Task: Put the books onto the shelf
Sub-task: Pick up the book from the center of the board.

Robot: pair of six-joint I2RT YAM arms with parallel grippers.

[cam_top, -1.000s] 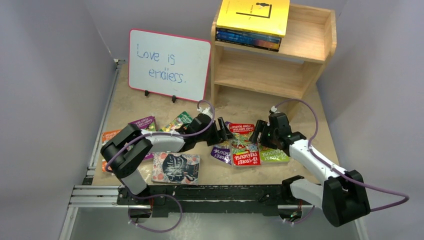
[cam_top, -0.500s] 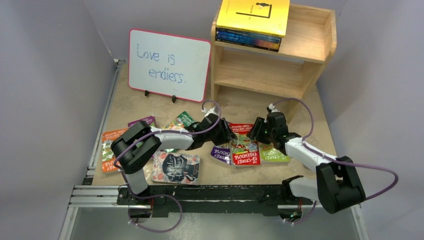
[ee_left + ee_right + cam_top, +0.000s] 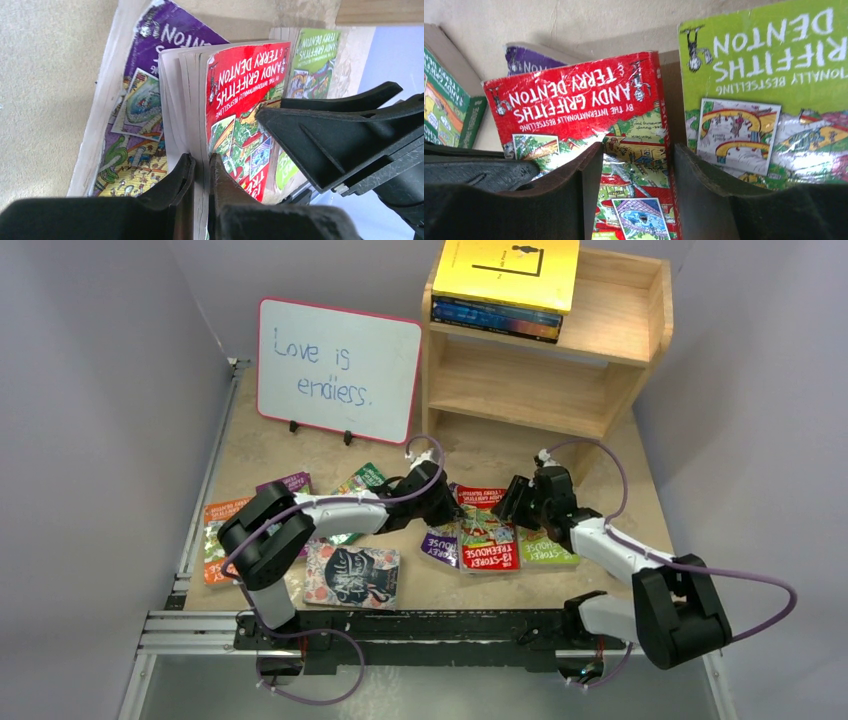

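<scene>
Your red glossy paperback (image 3: 235,95) reads "ANDY GRIFFITHS & TERRY DENTON", and "13-STOREY TREEHOUSE" can be read on its cover in the top view. It lies on the beige desk (image 3: 250,440) between the two arms, long axis running from six to twelve o'clock in the top view, author names at the twelve o'clock end.

Your left tool (image 3: 201,175) is clamped on that book's page edge: in the left wrist view its two black fingers are pressed together with only the fanned pages between them. Your right tool (image 3: 636,190) straddles the same red cover, its fingers apart on either side; whether they press the cover you cannot tell.

At three o'clock of the red book lies a lime green paperback (image 3: 769,85) showing "GRIFFITHS" and "...NALLY BESTSELLING", its right edge cut off. At nine o'clock a purple paperback (image 3: 165,60) sits partly under it, title mostly hidden. A dark green paperback (image 3: 449,100) shows only a corner in the right wrist view.

Farther toward nine o'clock, an orange paperback (image 3: 215,540) and a floral black-centred paperback (image 3: 352,575) lie flat, lettering too small to read.

The light wooden two-tier shelf (image 3: 610,330) stands at one o'clock; on its top tier a yellow paperback (image 3: 508,270) lies over dark blue paperbacks (image 3: 497,318). The pink-edged whiteboard (image 3: 338,370) reads "Love is endless."
</scene>
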